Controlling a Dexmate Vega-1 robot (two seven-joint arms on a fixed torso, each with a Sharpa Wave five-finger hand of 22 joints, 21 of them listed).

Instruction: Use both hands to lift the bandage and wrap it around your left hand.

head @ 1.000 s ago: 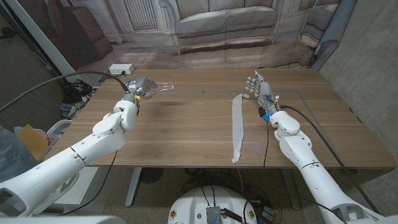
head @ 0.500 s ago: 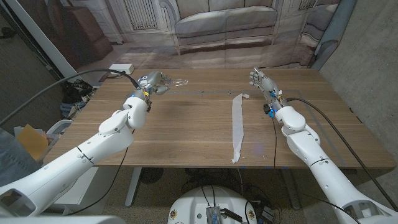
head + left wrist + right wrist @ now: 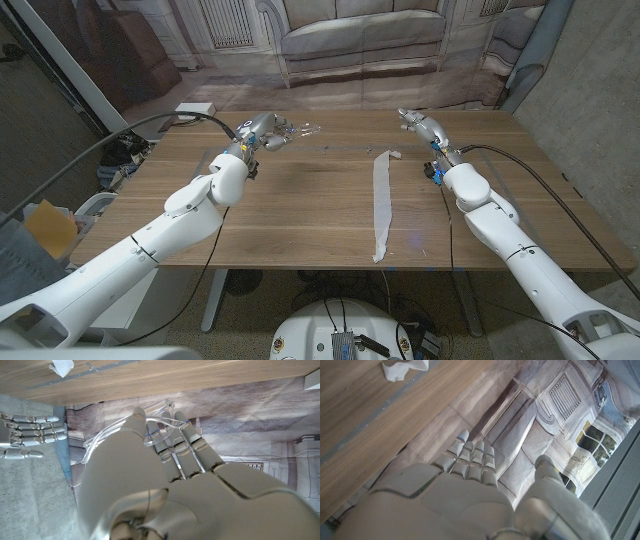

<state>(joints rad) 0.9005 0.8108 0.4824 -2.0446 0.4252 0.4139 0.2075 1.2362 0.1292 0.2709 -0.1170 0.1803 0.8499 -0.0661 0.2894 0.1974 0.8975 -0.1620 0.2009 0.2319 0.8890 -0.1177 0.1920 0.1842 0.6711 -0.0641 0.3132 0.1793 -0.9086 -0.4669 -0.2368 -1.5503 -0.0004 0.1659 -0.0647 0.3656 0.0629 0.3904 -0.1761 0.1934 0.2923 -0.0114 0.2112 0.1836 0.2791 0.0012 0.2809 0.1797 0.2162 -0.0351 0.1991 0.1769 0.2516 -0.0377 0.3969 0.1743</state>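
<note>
Here the bandage point(image 3: 381, 203) lies as a long white strip down the middle of the wooden table point(image 3: 300, 210) in the head view, its far end curled and its near end reaching the table's front edge, with neither hand touching it. The left hand point(image 3: 272, 130) sits at upper left and the right hand point(image 3: 418, 123) at upper right, both small there. In the wrist views their fingers are close side by side, the left hand's bent closed, holding a clear plastic thing, the right hand's partly open, holding nothing.
</note>
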